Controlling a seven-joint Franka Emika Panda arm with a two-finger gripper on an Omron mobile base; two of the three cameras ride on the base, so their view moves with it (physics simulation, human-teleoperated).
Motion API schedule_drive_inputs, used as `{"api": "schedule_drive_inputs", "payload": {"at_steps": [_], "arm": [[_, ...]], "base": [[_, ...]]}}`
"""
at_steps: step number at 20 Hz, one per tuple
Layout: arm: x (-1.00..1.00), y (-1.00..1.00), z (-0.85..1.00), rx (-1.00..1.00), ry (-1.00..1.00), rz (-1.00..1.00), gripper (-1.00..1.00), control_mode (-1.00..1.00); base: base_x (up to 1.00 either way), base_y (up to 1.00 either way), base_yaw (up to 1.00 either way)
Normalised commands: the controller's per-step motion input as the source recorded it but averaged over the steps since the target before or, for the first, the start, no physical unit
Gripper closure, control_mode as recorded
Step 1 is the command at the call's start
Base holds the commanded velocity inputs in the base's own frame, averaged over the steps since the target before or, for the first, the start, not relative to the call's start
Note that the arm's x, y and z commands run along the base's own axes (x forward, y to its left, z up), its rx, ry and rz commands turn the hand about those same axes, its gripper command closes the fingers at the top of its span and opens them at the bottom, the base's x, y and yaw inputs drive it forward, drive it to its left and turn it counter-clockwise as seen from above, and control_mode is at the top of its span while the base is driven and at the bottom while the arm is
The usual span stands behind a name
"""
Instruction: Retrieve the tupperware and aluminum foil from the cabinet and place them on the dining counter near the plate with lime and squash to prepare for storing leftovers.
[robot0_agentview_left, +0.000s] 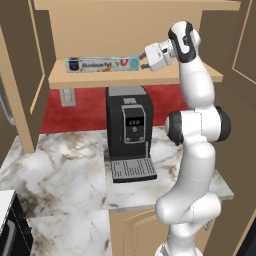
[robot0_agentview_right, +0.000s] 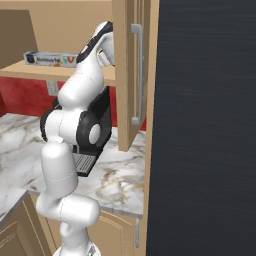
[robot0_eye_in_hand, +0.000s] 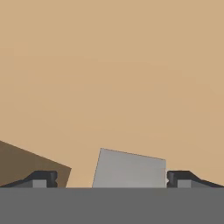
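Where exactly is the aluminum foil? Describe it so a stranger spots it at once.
Find the open tan cabinet above the black coffee machine. On its shelf lies the aluminum foil, a long narrow white-and-blue carton with a red V mark.

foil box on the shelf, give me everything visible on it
The aluminum foil is a long, narrow carton that looks like printed cardboard: white and pale blue, dark at its left end, with dark lettering and a red V mark near its right end. It lies flat and lengthwise on the shelf board of the cabinet, closed and intact. In the left base view the open gripper sits level with its right end; whether the fingers touch it cannot be told. In the hand view a pale grey end face sits between the fingertips.
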Motion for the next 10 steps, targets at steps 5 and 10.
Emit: {"api": "schedule_drive_inputs", "payload": {"at_steps": [5,10], "arm": [[0.06,0.31,0.0,0.0,0.01,0.0,-1.0,-1.0],[0.17,0.21,0.0,0.0,0.05,0.0,-1.0,-1.0]], "base": [[0.0,0.0,0.0],[0.0,0.0,0.0]]}}
